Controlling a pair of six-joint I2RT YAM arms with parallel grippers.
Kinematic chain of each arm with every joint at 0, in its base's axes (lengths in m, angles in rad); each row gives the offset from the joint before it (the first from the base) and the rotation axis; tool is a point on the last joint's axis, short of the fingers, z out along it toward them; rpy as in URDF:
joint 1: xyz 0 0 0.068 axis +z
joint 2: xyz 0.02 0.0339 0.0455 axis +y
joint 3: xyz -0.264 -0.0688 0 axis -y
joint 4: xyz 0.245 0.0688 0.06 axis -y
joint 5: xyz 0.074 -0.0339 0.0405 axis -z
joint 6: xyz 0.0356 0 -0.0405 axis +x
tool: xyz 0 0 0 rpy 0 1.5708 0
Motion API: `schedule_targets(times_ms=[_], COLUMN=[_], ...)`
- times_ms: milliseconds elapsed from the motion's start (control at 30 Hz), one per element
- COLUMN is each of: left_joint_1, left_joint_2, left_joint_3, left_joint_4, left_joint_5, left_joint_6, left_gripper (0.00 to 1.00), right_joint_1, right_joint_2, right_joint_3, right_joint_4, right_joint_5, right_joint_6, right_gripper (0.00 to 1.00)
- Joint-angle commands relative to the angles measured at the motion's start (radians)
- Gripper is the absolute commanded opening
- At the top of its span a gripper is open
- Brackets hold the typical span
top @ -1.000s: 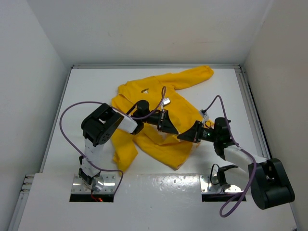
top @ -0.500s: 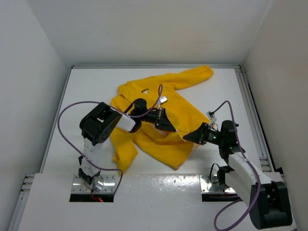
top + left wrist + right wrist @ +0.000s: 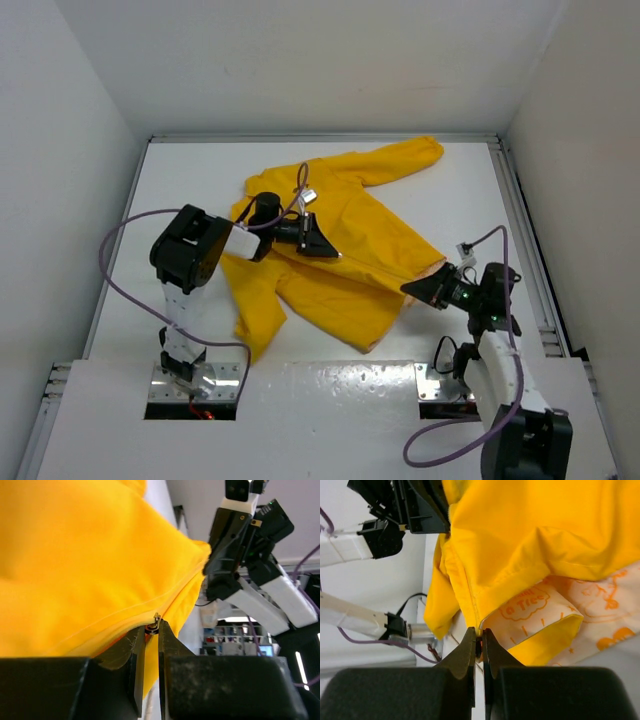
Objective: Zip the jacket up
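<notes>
Pinching, apparently, the zipper pull (image 3: 156, 621) of the jacket (image 3: 370, 240) spread on the table (image 3: 180, 180) with the left gripper (image 3: 151, 628) drawn narrow, clamping its near hem corner tight in the right gripper (image 3: 477, 639).

white table (image 3: 200, 160), plain white walls (image 3: 300, 60) on three sides, even light.

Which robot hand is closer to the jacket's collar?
Left. The left gripper pinches the zipper mid-jacket, not far below the collar. The right gripper holds the bottom corner, at the far end from the collar.
</notes>
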Motion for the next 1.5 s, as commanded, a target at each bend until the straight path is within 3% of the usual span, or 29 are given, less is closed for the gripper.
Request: schedule_targets(times_ms=[0, 200, 367, 700, 1067, 1300, 1467], left_joint_1=[0.093, 0.199, 0.298, 0.487, 0.674, 0.727, 0.727], left_joint_2=[-0.057, -0.048, -0.027, 0.084, 0.208, 0.217, 0.199], left_joint_3=[0.062, 0.209, 0.335, 0.565, 0.795, 0.848, 0.840], left_joint_4=[-0.216, -0.450, -0.498, -0.567, -0.576, -0.549, -0.583], left_joint_5=[-0.012, -0.055, -0.110, -0.190, -0.345, -0.397, -0.334], left_joint_6=[0.226, 0.450, 0.519, 0.608, 0.648, 0.657, 0.692], left_gripper=[0.00, 0.00, 0.00, 0.00, 0.00, 0.00, 0.00], right_joint_1=[-0.087, -0.326, -0.458, -0.469, -0.518, -0.527, -0.511], right_joint_2=[-0.018, 0.022, 0.043, 0.045, 0.106, 0.137, 0.161], right_joint_3=[0.002, 0.062, 0.109, 0.153, 0.188, 0.191, 0.188], right_joint_4=[-0.079, -0.319, -0.445, -0.496, -0.445, -0.412, -0.338], right_joint_5=[-0.032, -0.001, 0.019, 0.157, 0.178, 0.178, 0.149], right_joint_6=[-0.037, -0.123, -0.198, -0.246, -0.240, -0.243, -0.220], right_gripper=[0.00, 0.00, 0.00, 0.00, 0.00, 0.00, 0.00])
